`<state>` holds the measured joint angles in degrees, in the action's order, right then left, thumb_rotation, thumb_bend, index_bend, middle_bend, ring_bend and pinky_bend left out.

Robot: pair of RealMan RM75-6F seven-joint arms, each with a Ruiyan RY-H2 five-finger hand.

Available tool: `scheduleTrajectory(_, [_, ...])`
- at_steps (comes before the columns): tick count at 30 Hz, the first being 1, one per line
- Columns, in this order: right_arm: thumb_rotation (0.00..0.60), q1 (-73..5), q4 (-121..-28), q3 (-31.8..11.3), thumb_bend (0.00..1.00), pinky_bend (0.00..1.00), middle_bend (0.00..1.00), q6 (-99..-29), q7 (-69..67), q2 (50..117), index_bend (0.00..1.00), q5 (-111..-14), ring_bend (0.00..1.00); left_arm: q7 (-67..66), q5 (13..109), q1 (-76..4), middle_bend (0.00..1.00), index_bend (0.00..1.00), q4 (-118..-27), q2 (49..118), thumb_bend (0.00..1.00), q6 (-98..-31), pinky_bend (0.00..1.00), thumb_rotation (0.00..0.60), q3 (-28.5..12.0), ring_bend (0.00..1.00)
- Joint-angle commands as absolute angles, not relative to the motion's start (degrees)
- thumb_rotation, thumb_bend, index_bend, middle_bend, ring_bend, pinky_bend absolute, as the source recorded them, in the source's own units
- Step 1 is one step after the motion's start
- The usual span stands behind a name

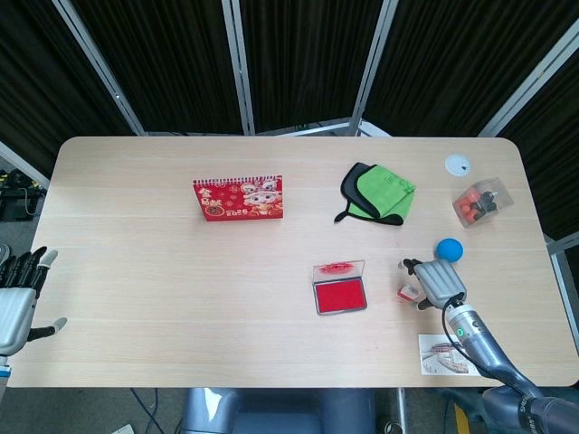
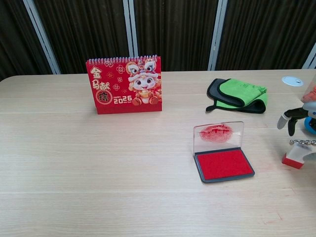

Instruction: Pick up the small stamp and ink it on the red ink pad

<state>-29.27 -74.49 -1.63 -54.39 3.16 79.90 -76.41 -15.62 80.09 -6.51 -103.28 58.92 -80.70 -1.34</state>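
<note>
The small stamp (image 1: 409, 291), white with a red base, stands on the table right of the red ink pad (image 1: 340, 295); in the chest view the stamp (image 2: 295, 157) is near the right edge. My right hand (image 1: 432, 283) sits over it without gripping it, while one finger (image 2: 288, 119) sticks up and away. The ink pad (image 2: 223, 163) lies open with its clear lid upright. My left hand (image 1: 18, 291) hangs off the table's left edge, its fingers apart and holding nothing.
A blue ball (image 1: 450, 249) lies just behind my right hand. A green and black cloth (image 1: 378, 193), a clear box of small parts (image 1: 480, 202) and a white disc (image 1: 459, 165) sit at the back right. A red desk calendar (image 1: 238, 198) stands centre-left. A printed card (image 1: 443, 353) lies at the front right.
</note>
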Motion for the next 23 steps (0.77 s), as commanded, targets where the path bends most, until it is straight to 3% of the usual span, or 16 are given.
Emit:
scheduleTrajectory(1, [0.6, -27.9, -79.0, -1.8, 0.04, 1.0, 0.31, -57.9, 1.0, 76.3, 0.23, -78.5, 0.77, -15.2, 80.4, -6.4, 0.0, 0.0, -103.5, 58.6, 0.0, -80.9, 0.0, 0.6, -1.2, 0.0])
scheduleTrajectory(4, [0.6, -25.3, -84.4, -1.5, 0.02, 1.0, 0.27, -63.7, -1.9, 71.7, 0.22, -81.8, 0.74, -14.1, 81.2, -6.1, 0.0, 0.0, -103.7, 58.1, 0.0, -81.5, 0.0, 0.6, -1.0, 0.0])
scheduleTrajectory(7, [0.6, -22.0, -88.3, -0.6, 0.0, 0.93, 0.22, -70.5, -5.6, 67.8, 0.18, -85.4, 0.62, -12.9, 82.3, -5.7, 0.0, 0.0, -103.7, 57.5, 0.0, -82.2, 0.0, 0.6, -0.8, 0.0])
scheduleTrajectory(9, [0.6, -19.6, -89.6, 0.0, 0.0, 0.78, 0.17, -75.1, -7.8, 65.8, 0.13, -87.6, 0.49, -12.1, 82.8, -5.5, 0.0, 0.0, -103.7, 57.2, 0.0, -82.5, 0.0, 0.6, -0.7, 0.0])
scheduleTrajectory(14, [0.6, -13.2, -90.7, 0.6, 0.0, 0.17, 0.0, -86.1, -10.9, 64.0, 0.0, -89.9, 0.03, -10.2, 84.7, -5.2, 0.0, 0.0, -102.5, 57.3, 0.0, -83.9, 0.0, 0.6, -0.7, 0.0])
scheduleTrajectory(17, [0.6, -11.1, -91.6, 1.1, 0.0, 0.01, 0.0, -89.1, -11.2, 63.2, 0.0, -90.8, 0.0, -9.1, 85.2, -4.9, 0.0, 0.0, -102.2, 57.2, 0.0, -84.6, 0.0, 0.6, -0.7, 0.0])
scheduleTrajectory(23, [0.6, -8.4, -92.3, 1.8, 0.0, 0.0, 0.0, -92.3, -7.5, 62.3, 0.0, -91.8, 0.0, -6.8, 86.6, -4.4, 0.0, 0.0, -101.7, 56.7, 0.0, -85.9, 0.0, 0.6, -0.6, 0.0])
